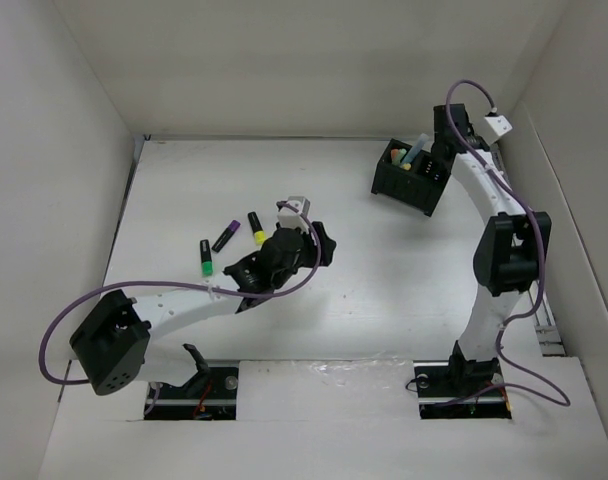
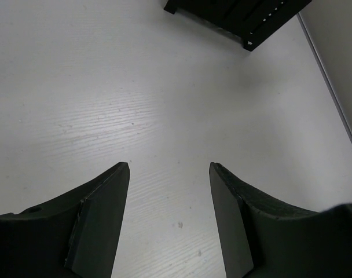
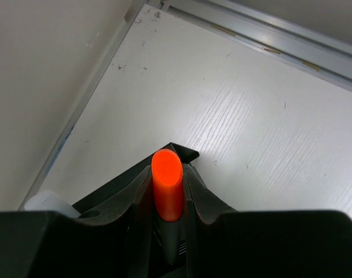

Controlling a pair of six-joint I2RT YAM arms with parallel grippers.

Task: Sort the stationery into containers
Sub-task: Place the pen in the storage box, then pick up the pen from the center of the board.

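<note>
While the right tool (image 3: 167, 174) hangs clamped on an orange marker (image 3: 167, 185) at the edge of the box (image 1: 409, 178), an off-centre release may clip the rim and spill it; left tool (image 2: 169, 168) apart, empty.

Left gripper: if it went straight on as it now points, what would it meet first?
Probably the black organiser box, across bare table from the left gripper; nothing else lies between. Depth is unclear, so it might touch the table first.
</note>
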